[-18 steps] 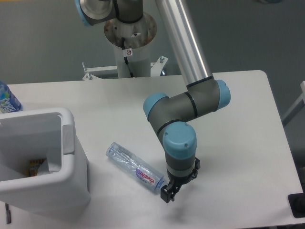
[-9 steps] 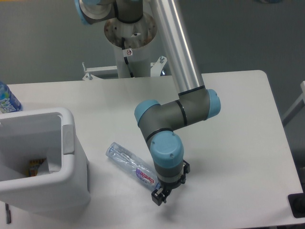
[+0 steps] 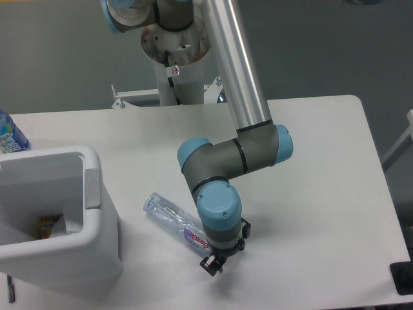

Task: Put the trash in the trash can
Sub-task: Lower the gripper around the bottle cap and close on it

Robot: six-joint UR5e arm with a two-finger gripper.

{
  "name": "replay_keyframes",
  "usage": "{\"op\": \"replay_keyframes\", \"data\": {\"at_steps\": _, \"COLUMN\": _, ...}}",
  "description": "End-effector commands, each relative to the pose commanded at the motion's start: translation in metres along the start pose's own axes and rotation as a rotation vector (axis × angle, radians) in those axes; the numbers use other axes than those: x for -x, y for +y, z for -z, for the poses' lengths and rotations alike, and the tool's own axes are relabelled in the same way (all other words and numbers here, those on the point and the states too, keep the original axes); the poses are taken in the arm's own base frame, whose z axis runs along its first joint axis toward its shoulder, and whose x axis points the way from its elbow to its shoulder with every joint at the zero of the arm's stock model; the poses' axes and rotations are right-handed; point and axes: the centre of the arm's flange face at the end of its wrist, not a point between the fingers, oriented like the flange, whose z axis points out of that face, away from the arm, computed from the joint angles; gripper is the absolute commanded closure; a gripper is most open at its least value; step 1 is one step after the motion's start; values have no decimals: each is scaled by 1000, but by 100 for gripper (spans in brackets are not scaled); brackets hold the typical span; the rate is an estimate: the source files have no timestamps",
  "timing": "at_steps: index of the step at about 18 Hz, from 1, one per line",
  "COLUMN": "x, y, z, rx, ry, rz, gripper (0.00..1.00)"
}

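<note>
gripper (image 3: 211, 263): low over the table at the capped end of the crushed bottle; fingers mostly hidden under the wrist, cannot tell how far apart or whether they pinch it
crushed bottle (image 3: 173, 220): one, clear, purple-pink label, lying flat on the table (image 3: 310, 168), right of the bin
trash can (image 3: 64, 223): one, light grey, front left, flap on its right side; some paper and a coloured scrap inside
arm (image 3: 226, 158): one, elbow bent above the bottle
blue-labelled bottle (image 3: 9, 134): one, far left edge, behind the bin
</note>
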Motion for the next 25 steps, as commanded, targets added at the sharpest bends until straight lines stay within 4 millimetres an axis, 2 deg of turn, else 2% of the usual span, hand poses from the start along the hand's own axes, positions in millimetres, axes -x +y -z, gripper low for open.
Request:
{"op": "replay_keyframes", "data": {"at_steps": 2, "x": 0, "y": 0, "z": -1, "rx": 1, "ry": -1, "rz": 0, "gripper": 45}}
{"op": "replay_keyframes", "data": {"at_steps": 21, "x": 1, "y": 6, "z": -6, "rx": 16, "ry": -8, "rz": -6, "gripper": 49}}
{"op": "replay_keyframes", "data": {"at_steps": 25, "x": 0, "y": 8, "z": -4, "rx": 16, "ry": -6, "rz": -9, "gripper": 53}}
